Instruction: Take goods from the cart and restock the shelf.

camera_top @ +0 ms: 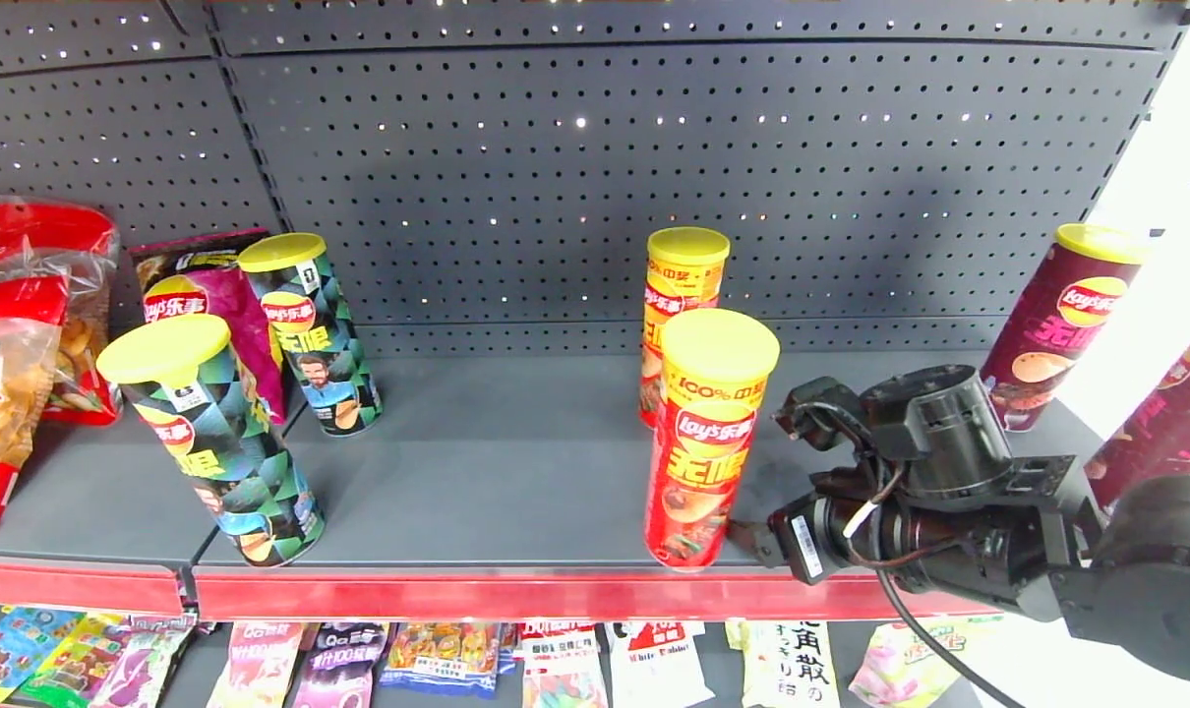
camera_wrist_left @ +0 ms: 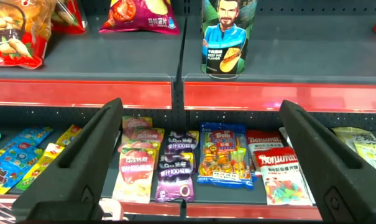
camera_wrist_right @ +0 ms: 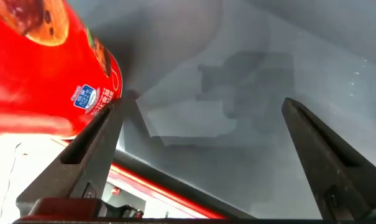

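A red chip can (camera_top: 708, 442) with a yellow lid stands upright at the front edge of the grey shelf (camera_top: 516, 472). A second matching can (camera_top: 682, 295) stands right behind it. My right gripper (camera_top: 764, 477) is open just right of the front can, low by its base. In the right wrist view the red can (camera_wrist_right: 45, 68) lies just outside one fingertip (camera_wrist_right: 110, 121), with nothing between the fingers of the right gripper (camera_wrist_right: 204, 102). My left gripper (camera_wrist_left: 201, 104) is open and holds nothing, in front of the lower shelf, below a teal can (camera_wrist_left: 228, 37).
Two teal cans (camera_top: 216, 442) (camera_top: 312, 329) and a purple bag (camera_top: 211, 295) stand at the shelf's left, snack bags (camera_top: 15, 324) beyond them. Dark red cans (camera_top: 1062, 324) (camera_top: 1165, 423) stand at the right. Candy bags (camera_wrist_left: 222, 155) fill the lower shelf. Bare shelf lies between the teal and red cans.
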